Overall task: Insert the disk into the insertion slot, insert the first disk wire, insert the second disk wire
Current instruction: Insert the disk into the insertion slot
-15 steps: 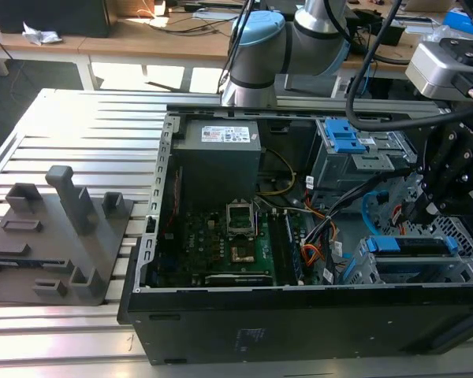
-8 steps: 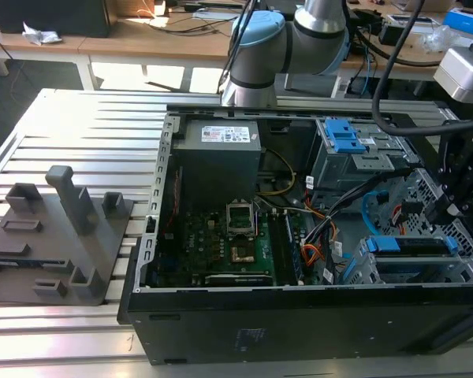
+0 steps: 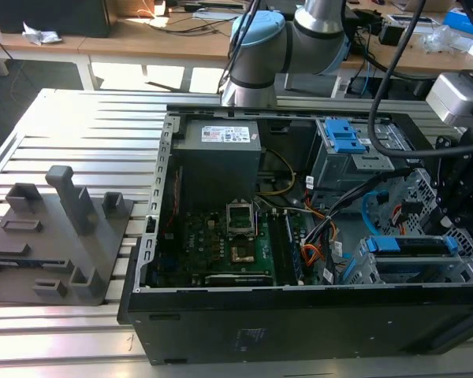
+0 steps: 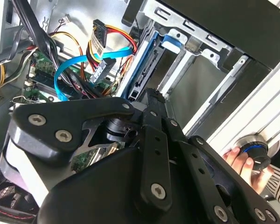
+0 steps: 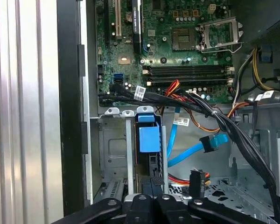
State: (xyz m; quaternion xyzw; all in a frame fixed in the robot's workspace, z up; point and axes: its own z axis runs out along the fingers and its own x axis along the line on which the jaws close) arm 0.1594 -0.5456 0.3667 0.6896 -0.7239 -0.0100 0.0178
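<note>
The disk, grey in its blue carrier, lies inside the insertion slot of the silver perforated cage at the exterior view's lower right. In the first wrist view the disk sits between the cage rails with its blue handle toward the motherboard. My gripper hangs right behind the disk's connector end; its black body is close to the second wrist camera. A blue data wire and a black power plug with coloured wires lie loose beside the disk, not plugged in.
The open computer case lies on a slatted metal table. A grey metal bay with a blue clip is behind the cage. Thick black cable bundles cross above the cage. A grey fixture stands at the exterior view's left. A person's hand rests by a knob.
</note>
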